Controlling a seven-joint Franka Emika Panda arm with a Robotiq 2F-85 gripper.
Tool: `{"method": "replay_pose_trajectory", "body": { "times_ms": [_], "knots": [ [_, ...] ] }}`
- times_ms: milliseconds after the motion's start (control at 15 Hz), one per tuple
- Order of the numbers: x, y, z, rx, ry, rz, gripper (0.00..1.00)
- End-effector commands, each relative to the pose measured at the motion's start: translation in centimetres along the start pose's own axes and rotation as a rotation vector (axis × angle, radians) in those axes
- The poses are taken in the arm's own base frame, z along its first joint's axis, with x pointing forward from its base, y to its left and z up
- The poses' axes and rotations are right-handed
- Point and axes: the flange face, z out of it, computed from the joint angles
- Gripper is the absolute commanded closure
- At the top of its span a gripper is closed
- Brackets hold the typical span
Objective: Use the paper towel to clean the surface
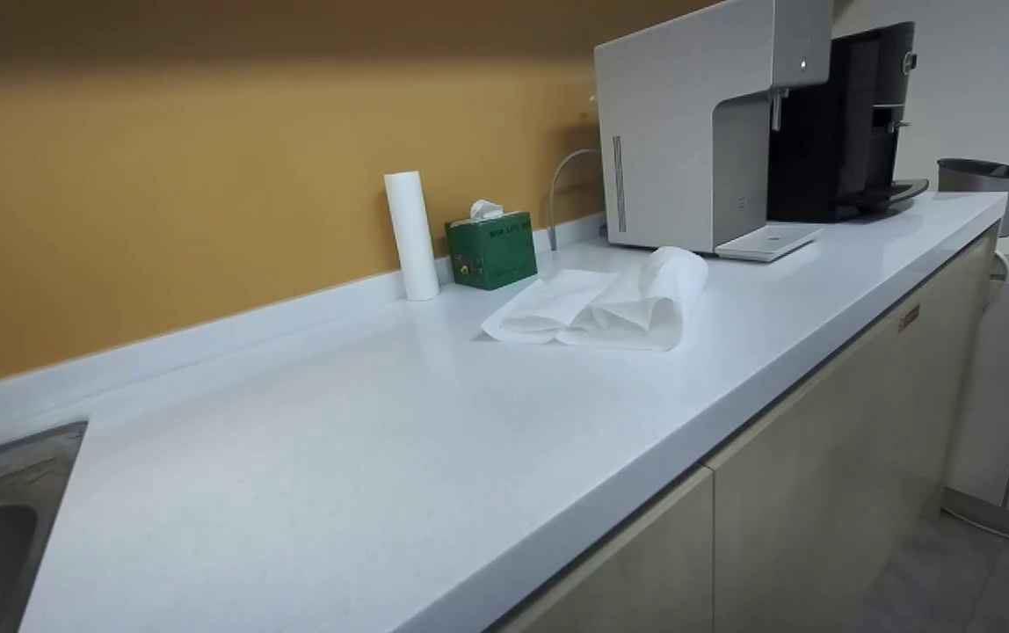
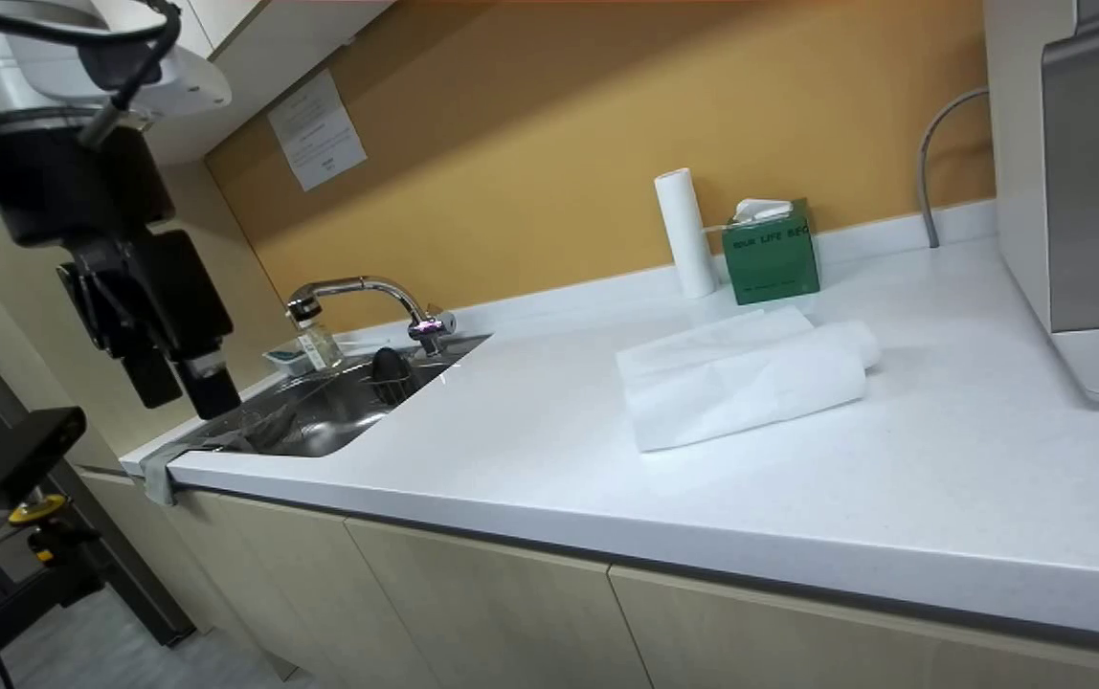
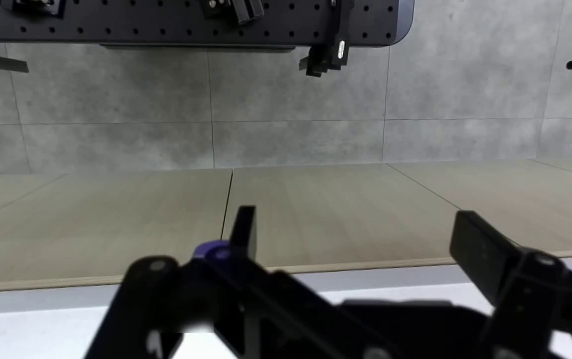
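Wrist view: the gripper (image 3: 358, 232) presents two fingers (image 3: 483, 254) spread wide, nothing pinched between them; one strip of countertop (image 3: 27, 329), cabinet fronts (image 3: 336, 214) and floor (image 3: 296, 144) also noted; step in hand judged to be the run-up to a grasp, though a completed wipe cannot be ruled out.

In an exterior view: the gripper hangs raised toward the sink (image 2: 334, 421), well apart from the paper towel (image 2: 751, 383), which lies folded on the countertop; next move, in my judgement, calls for travel to the paper towel, descent with the fingers apart, and a pinch on a raised fold before any wiping stroke; counted: sink, one; faucet (image 2: 432, 327), one; posted notice (image 2: 317, 131), one.

In an exterior view: the paper towel shows one end curled upward; counted: paper towel, one, its sheets not countable; white roll (image 1: 412, 237), one, standing near the wall (image 1: 206, 220); green tissue box (image 1: 494, 253), one, just beside it; pale dispenser (image 1: 680, 149), one; black machine (image 1: 847, 123), one; grey bin (image 1: 988, 183), one.
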Motion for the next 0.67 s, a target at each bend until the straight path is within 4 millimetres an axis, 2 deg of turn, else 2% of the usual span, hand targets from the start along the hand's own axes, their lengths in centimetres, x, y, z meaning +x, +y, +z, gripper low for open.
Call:
{"method": "replay_pose_trajectory", "body": {
  "times_ms": [0, 267, 467, 600],
  "knots": [
    [0.0, 0.0, -0.1, 0.000, -0.001, 0.000, 0.00],
    [0.0, 0.0, -0.1, 0.000, -0.001, 0.000, 0.00],
    [1.7, 2.1, 0.4, -0.045, 0.034, 0.110, 0.00],
    [3.6, 4.3, 0.9, -0.116, 0.076, 0.185, 0.00]
  ]
}}
